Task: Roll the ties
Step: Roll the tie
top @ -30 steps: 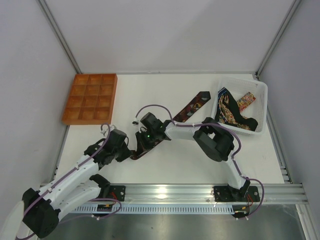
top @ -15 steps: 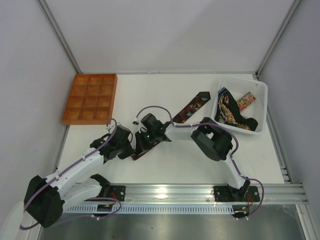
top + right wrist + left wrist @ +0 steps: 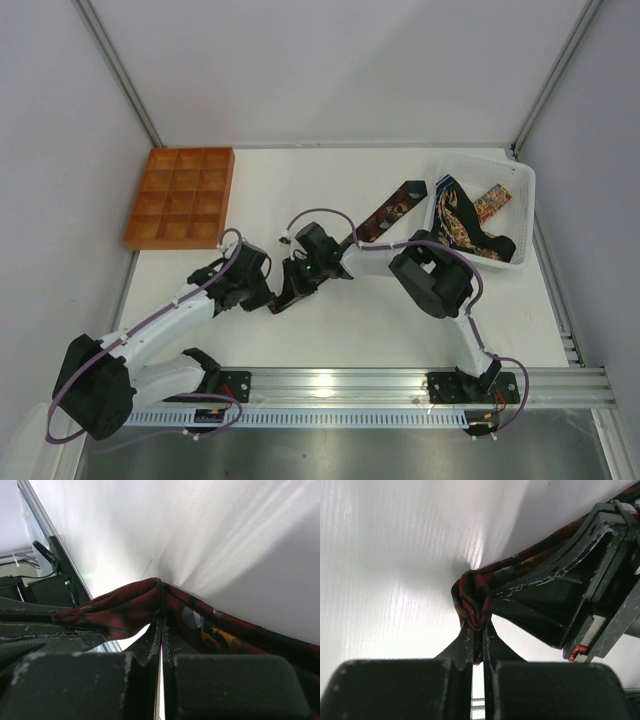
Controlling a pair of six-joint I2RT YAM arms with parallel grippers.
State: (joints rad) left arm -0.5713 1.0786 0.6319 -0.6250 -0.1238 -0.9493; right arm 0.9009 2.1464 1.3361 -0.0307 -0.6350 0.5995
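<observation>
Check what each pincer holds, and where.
Both are shut on the same maroon tie: left pincer pinches its bunched end, right pincer clamps a fold just beside it.

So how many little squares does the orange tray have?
12. They fill the orange tray at the far left of the table, three across and four deep. None of them looks hidden.

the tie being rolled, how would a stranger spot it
On the white table, look left of the white plastic basket at the far right. A long maroon patterned fabric tie runs diagonally from there toward the middle. Unlike the patterned ties heaped in the basket, its near end is pinched by the left fingers and right fingers.
</observation>
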